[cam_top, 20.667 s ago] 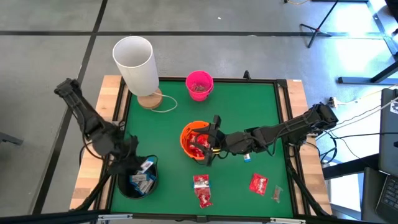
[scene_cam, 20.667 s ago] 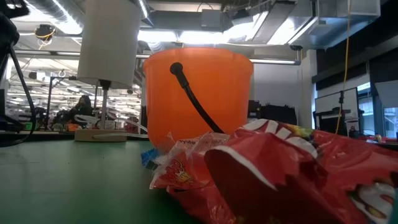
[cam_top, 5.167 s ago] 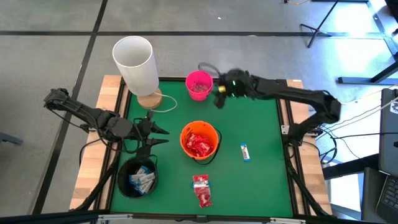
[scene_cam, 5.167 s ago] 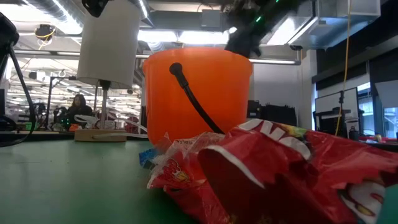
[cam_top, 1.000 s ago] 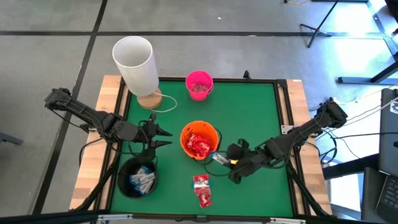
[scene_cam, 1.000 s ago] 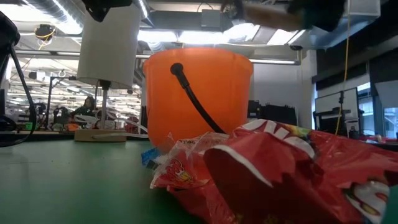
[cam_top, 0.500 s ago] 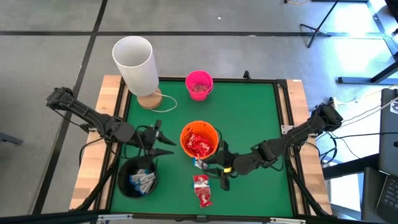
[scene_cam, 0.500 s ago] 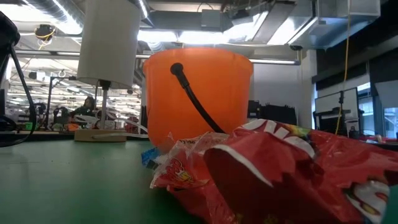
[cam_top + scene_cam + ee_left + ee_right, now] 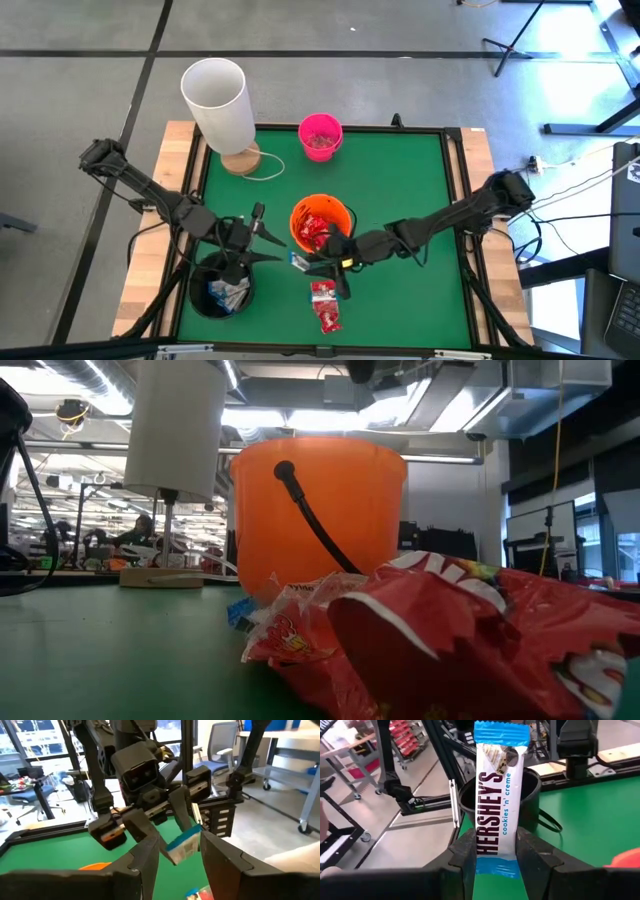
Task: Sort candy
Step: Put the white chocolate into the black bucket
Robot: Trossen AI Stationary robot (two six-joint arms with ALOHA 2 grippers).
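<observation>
Over the last second the right arm has swung across the lower middle of the high view, from lower right of the orange bucket (image 9: 321, 227) to just below it. Its right gripper (image 9: 306, 262) now reaches toward the left gripper (image 9: 262, 243), its fingers clamped on a white-and-blue bar (image 9: 498, 795). I judge a hand-over is starting, since the black bucket (image 9: 222, 290) at lower left already holds such bars.

The left gripper waits above that bucket's upper rim, its fingers (image 9: 150, 851) parted moderately and holding nothing, with the bar just ahead of them.

Largest on the desk (image 9: 400, 180) is the white cylinder (image 9: 218, 101) at upper left, then the orange bucket full of red packets and the black bucket, then the pink bucket (image 9: 320, 136) at top centre. A red packet (image 9: 324, 305) lies at bottom centre, unsorted. The orange bucket beside the right arm crowds the exchange.
</observation>
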